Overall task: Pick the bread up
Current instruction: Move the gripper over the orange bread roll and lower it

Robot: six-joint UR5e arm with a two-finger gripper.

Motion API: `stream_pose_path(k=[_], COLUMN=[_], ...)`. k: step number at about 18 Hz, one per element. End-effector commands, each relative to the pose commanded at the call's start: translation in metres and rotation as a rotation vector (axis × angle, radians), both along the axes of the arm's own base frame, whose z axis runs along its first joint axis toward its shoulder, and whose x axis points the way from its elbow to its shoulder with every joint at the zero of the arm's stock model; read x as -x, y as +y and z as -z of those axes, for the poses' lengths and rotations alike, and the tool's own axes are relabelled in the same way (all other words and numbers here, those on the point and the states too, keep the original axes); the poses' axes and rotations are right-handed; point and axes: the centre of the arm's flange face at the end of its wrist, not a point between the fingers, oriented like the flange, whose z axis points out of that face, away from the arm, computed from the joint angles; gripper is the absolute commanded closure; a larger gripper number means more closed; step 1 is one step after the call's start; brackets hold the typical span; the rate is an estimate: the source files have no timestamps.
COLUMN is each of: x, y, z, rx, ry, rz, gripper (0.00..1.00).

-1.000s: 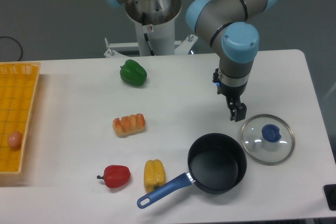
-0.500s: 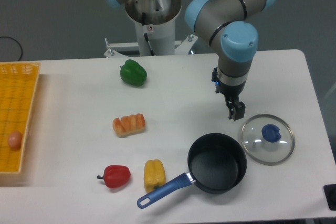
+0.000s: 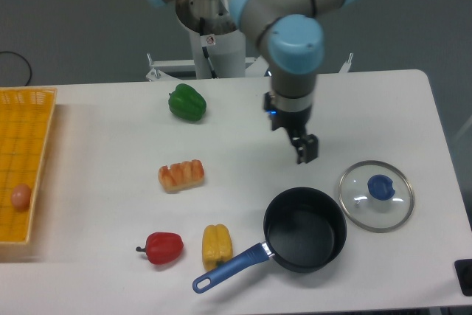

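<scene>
- Right now my gripper [image 3: 307, 153] hangs over the white table [image 3: 243, 119], just behind the black pot [image 3: 304, 229].
- My fingers look wide apart with nothing in them, but I cannot tell for sure.
- Over on the other side, the bread [image 3: 181, 174] lies flat on the table, well apart from me.
- A green pepper [image 3: 186, 102] sits behind the bread.
- A red pepper [image 3: 162, 247] and a yellow pepper [image 3: 217, 245] sit in front of it.
- A glass lid [image 3: 376, 195] lies beside the pot.
- A yellow basket [image 3: 25, 160] with a small egg [image 3: 21, 196] stands at the left edge.
</scene>
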Motion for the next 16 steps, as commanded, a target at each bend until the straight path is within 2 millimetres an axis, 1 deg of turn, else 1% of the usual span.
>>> stream_pose_path(k=[2,3,6,7,11,14,16], x=[-0.033,-0.047,-0.081,-0.088,-0.111,-0.133,-0.14], y=[0.025,0.034,0.059,0.065,0.081,0.085,0.083], z=[0.007,0.013,0.039,0.046,0.077,0.1,0.112], rx=[0.01,0.031,0.115,0.124,0.156,0.179,0.181], ry=[-0.003,0.003,0.031,0.022,-0.012,-0.021,-0.021], rz=[0.068,0.102,0.185,0.2,0.247,0.281,0.291], gripper=[0.0,0.0,0.0,0.0,0.0,0.0,0.0])
